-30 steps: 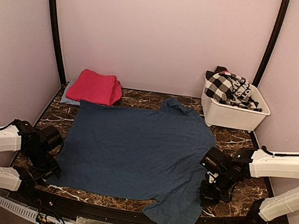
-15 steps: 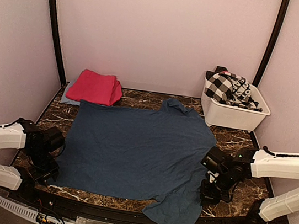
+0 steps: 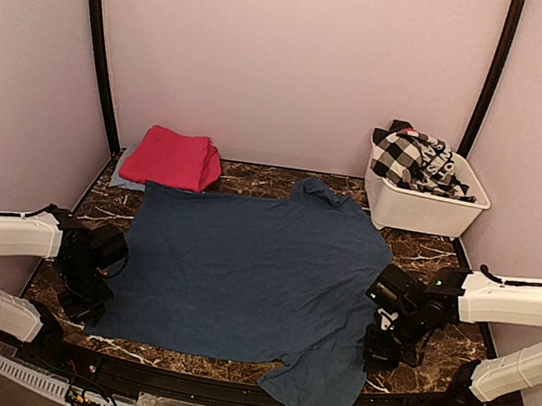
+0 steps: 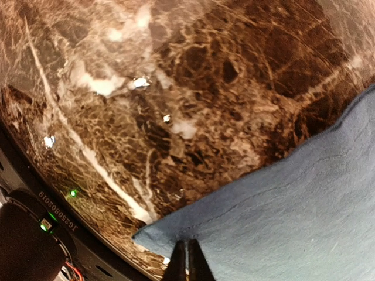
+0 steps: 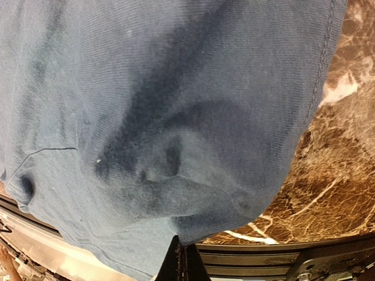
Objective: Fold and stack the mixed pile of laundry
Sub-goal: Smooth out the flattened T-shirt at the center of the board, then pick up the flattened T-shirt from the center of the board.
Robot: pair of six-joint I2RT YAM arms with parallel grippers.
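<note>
A large navy-blue sheet [image 3: 251, 271], shaped like a T-shirt, lies spread flat across the marble table [image 3: 433, 342]. My left gripper [image 3: 84, 310] is at its near-left corner. In the left wrist view the left gripper [image 4: 187, 244] is shut, pinching the hem of the navy-blue sheet [image 4: 287, 211]. My right gripper [image 3: 377, 353] is at the sheet's near-right edge. In the right wrist view the right gripper [image 5: 181, 250] is shut on a bunched fold of the navy-blue sheet [image 5: 176, 105]. A folded magenta-pink cloth [image 3: 171, 157] rests on a light-blue piece [image 3: 123, 178] at the back left.
A white tub [image 3: 422, 209] at the back right holds a black-and-white checked garment [image 3: 409, 157]. The sheet's lower part hangs over the table's front edge [image 3: 227, 369]. Pink walls close in the table on three sides.
My left arm has shifted in towards the sheet's near-left corner and its gripper has gone from open to shut on the hem. The right arm has barely moved.
</note>
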